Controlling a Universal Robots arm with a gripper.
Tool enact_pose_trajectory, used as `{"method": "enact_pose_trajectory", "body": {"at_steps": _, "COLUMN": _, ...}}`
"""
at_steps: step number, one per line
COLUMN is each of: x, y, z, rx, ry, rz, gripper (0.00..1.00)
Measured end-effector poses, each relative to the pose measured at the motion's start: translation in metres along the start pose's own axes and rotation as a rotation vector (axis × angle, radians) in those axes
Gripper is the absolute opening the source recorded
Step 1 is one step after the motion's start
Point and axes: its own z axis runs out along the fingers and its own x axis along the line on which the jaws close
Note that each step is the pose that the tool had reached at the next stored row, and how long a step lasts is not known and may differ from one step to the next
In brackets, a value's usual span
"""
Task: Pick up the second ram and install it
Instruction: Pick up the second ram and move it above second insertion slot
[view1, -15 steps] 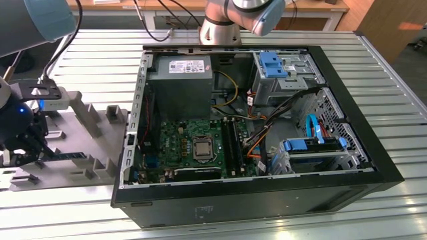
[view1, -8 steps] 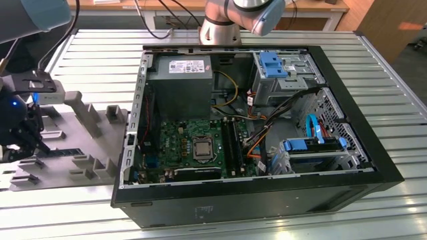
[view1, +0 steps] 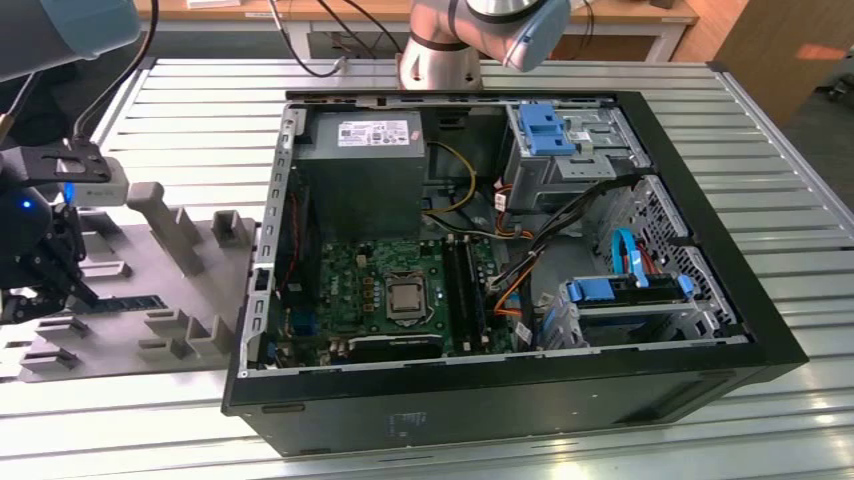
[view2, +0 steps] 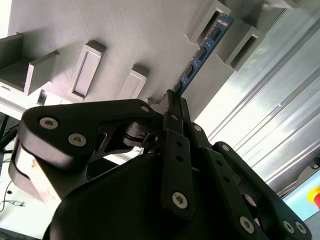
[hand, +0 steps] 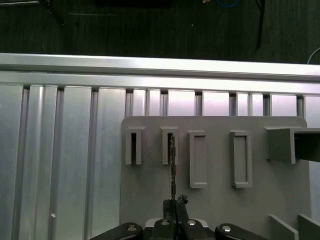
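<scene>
The second ram (view2: 200, 55) is a slim blue stick with dark chips. It is held on edge above the grey holder tray (view1: 187, 290). It shows edge-on as a thin dark line (hand: 172, 165) in the first wrist view, and as a short strip (view1: 134, 300) at the exterior view's left. My gripper (view2: 172, 100) is shut on the stick's near end, and the black fingers (hand: 176, 206) meet around it. In the exterior view the gripper (view1: 60, 290) hangs over the tray's left part.
An open black computer case (view1: 694, 300) lies to the tray's right in the exterior view. It holds a green motherboard (view1: 360, 280), long black slot strips (view1: 461, 290), a power supply (view1: 360, 150) and blue drive brackets. Everything rests on a ribbed metal table (hand: 60, 150). Holder slots (hand: 197, 157) stand below the stick.
</scene>
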Motion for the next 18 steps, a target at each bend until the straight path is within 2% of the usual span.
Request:
{"method": "enact_pose_trajectory", "body": {"at_steps": 1, "x": 0.0001, "y": -0.0001, "z": 0.0000, "rx": -0.0053, "ry": 0.0000, "rz": 0.000, "gripper": 0.12}}
{"method": "enact_pose_trajectory", "body": {"at_steps": 8, "x": 0.0000, "y": 0.0000, "z": -0.0002, "rx": -0.0067, "ry": -0.0001, "rz": 0.000, "gripper": 0.12}}
{"method": "enact_pose_trajectory", "body": {"at_steps": 10, "x": -0.0001, "y": 0.0001, "z": -0.0023, "rx": -0.0068, "ry": 0.0000, "rz": 0.000, "gripper": 0.12}}
{"method": "enact_pose_trajectory", "body": {"at_steps": 14, "x": -0.0003, "y": 0.0005, "z": -0.0111, "rx": -0.0066, "ry": -0.0008, "rz": 0.000, "gripper": 0.12}}
{"method": "enact_pose_trajectory", "body": {"at_steps": 18, "x": -0.0006, "y": 0.0011, "z": -0.0246, "rx": -0.0065, "ry": -0.0039, "rz": 0.000, "gripper": 0.12}}
